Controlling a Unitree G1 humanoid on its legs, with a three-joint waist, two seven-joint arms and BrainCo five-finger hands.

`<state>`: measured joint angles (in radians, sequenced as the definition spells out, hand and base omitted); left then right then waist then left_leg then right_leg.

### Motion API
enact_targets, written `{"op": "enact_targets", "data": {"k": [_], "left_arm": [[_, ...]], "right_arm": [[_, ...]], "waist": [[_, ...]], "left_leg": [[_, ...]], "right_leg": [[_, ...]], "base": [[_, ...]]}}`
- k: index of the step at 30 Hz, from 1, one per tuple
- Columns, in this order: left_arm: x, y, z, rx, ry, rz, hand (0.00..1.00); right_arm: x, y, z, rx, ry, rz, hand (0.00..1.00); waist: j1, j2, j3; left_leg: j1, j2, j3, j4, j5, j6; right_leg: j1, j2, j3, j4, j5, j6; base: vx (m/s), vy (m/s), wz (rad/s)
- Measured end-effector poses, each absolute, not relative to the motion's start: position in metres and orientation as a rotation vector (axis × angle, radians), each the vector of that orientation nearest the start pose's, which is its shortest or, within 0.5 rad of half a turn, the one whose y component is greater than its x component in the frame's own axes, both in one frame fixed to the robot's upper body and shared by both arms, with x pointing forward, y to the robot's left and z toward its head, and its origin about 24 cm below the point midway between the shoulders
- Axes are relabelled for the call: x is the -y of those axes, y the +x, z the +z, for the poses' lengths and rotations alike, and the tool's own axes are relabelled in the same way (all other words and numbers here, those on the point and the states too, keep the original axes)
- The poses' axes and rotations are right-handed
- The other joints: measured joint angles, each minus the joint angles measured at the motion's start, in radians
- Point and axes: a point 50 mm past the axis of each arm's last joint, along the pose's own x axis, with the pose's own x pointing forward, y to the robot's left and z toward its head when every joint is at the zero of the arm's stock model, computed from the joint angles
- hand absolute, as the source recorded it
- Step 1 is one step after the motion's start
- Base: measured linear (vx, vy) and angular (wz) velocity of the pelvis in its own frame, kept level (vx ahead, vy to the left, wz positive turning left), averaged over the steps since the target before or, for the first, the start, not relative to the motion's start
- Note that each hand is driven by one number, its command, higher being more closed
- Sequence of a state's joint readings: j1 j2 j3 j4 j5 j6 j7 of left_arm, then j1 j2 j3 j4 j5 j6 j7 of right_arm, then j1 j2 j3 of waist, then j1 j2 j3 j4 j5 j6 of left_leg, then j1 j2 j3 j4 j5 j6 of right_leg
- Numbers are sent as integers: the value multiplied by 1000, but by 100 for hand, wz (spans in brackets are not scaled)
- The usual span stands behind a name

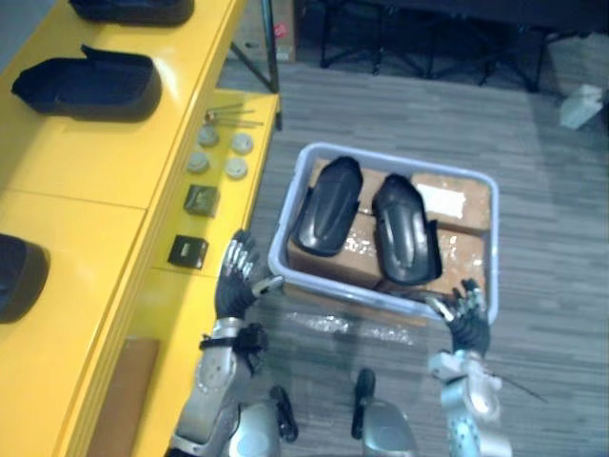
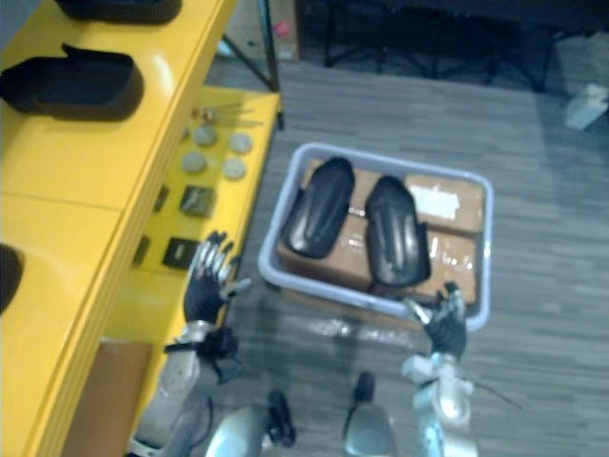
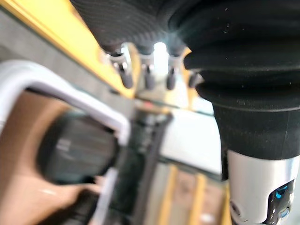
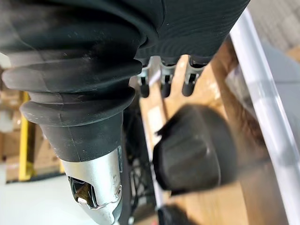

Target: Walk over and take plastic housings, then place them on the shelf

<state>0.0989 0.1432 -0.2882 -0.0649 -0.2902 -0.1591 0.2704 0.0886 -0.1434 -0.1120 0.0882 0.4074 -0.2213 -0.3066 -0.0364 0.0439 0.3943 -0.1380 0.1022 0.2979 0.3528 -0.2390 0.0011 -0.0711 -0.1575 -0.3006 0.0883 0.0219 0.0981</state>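
Here, the left hand [image 1: 233, 282] and right hand [image 1: 467, 320] hold nothing, fingers spread open by the lower corners of the centre-frame bin [image 1: 381, 155], where two black housings [image 1: 328, 205] lie on cardboard boxes [image 1: 455, 211].

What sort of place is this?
Likely a workshop or factory floor: a yellow shelf carrying black housings, a bin with more on boxes, and small parts laid out.

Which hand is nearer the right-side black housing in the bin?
Right. The right hand is at the bin's near right corner, just short of that housing; the left hand is outside the near left corner, nearer the other housing.
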Motion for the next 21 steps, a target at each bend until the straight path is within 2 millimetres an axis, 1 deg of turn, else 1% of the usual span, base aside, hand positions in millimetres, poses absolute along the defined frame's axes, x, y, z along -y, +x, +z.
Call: {"op": "enact_targets", "data": {"k": [1, 3, 4, 5, 6, 7, 10, 12, 13, 14, 15, 16, 17, 18, 19, 20, 21], "left_arm": [[-124, 224, 18, -61, -127, 19, 0], [-122, 219, 2, -137, -82, 10, 0], [-120, 214, -12, -204, -56, -1, 0], [-118, 209, -22, -252, -36, -10, 0], [-118, 207, -26, -264, -11, -15, 0], [-118, 204, -31, -280, 36, -23, 0], [-119, 201, -37, -298, 70, -27, 0], [-120, 199, -42, -313, 82, -28, 0], [-120, 198, -43, -315, 83, -27, 0], [-121, 198, -45, -322, 85, -25, 0], [-121, 197, -47, -330, 85, -25, 0], [-121, 196, -48, -335, 81, -26, 0], [-118, 194, -49, -340, 74, -30, 0], [-117, 194, -50, -337, 69, -30, 0], [-117, 193, -50, -336, 65, -30, 0], [-117, 192, -52, -349, 47, -21, 0], [-116, 190, -55, -363, 31, -13, 0]], "right_arm": [[239, 233, 35, 87, 223, -525, 0], [247, 239, 43, 115, 195, -544, 0], [257, 246, 51, 138, 171, -566, 0], [268, 252, 58, 157, 166, -595, 0], [273, 256, 62, 167, 167, -605, 0], [283, 266, 72, 193, 165, -632, 0], [295, 284, 95, 241, 133, -638, 0], [311, 297, 115, 263, 88, -663, 0], [316, 301, 119, 266, 87, -670, 0], [324, 307, 129, 273, 82, -689, 0], [337, 313, 141, 269, 67, -719, 0], [343, 316, 148, 269, 62, -734, 0], [354, 321, 161, 271, 45, -761, 0], [364, 324, 178, 285, 25, -788, 0], [368, 325, 186, 294, 15, -798, 0], [373, 329, 200, 301, 1, -813, 0], [377, 332, 210, 290, -9, -832, 0]], "waist": [[0, -1, 14], [9, -4, 18], [19, -5, 20], [21, -2, 23], [21, 0, 26], [25, 1, 34], [31, 5, 44], [35, 14, 44], [40, 14, 44], [50, 21, 48], [60, 35, 58], [66, 44, 63], [76, 64, 72], [78, 86, 79], [80, 94, 81], [88, 108, 84], [97, 119, 87]], "left_leg": [[-5, -6, -18, -16, 18, -3], [-6, -12, -19, -41, 33, -8], [-12, -19, -21, -57, 46, -8], [-22, -26, -30, -64, 58, -5], [-25, -29, -36, -66, 64, -4], [-31, -36, -44, -66, 71, -2], [-42, -52, -52, -65, 80, 8], [-69, -76, -82, -61, 88, 18], [-79, -81, -85, -59, 90, 20], [-99, -88, -92, -51, 93, 24], [-112, -96, -98, -38, 94, 26], [-114, -100, -99, -35, 95, 27], [-121, -108, -105, -27, 95, 28], [-136, -121, -122, -26, 101, 38], [-146, -125, -125, -23, 104, 41], [-166, -130, -127, -15, 107, 46], [-183, -131, -128, 0, 107, 46]], "right_leg": [[-5, -3, -7, 2, 0, 0], [-22, -7, -8, 12, -1, -1], [-39, -14, -8, 25, -2, -1], [-49, -20, -18, 32, -2, -2], [-52, -25, -25, 39, -2, -2], [-59, -32, -30, 54, -3, -1], [-72, -46, -34, 75, -3, -1], [-91, -73, -54, 103, -11, 12], [-103, -79, -55, 111, -12, 12], [-118, -89, -58, 120, -11, 14], [-124, -101, -66, 129, -9, 17], [-123, -106, -70, 132, -8, 19], [-124, -115, -76, 135, -5, 24], [-131, -127, -84, 143, -3, 27], [-140, -133, -87, 149, -3, 27], [-157, -140, -88, 156, 0, 31], [-171, -144, -87, 164, 1, 33]], "base": [[-120, -68, 21], [-88, -41, 9], [-109, -46, 12], [-66, -22, 19], [-88, -8, 29], [-73, 17, 22], [-69, 31, 17], [-88, 77, 36], [-72, 75, 30], [-66, 77, 25], [-58, 81, 23], [-70, 102, 22], [-61, 87, 27], [-79, 104, 31], [-69, 83, 30], [-62, 76, 15], [-49, 62, 8]]}}
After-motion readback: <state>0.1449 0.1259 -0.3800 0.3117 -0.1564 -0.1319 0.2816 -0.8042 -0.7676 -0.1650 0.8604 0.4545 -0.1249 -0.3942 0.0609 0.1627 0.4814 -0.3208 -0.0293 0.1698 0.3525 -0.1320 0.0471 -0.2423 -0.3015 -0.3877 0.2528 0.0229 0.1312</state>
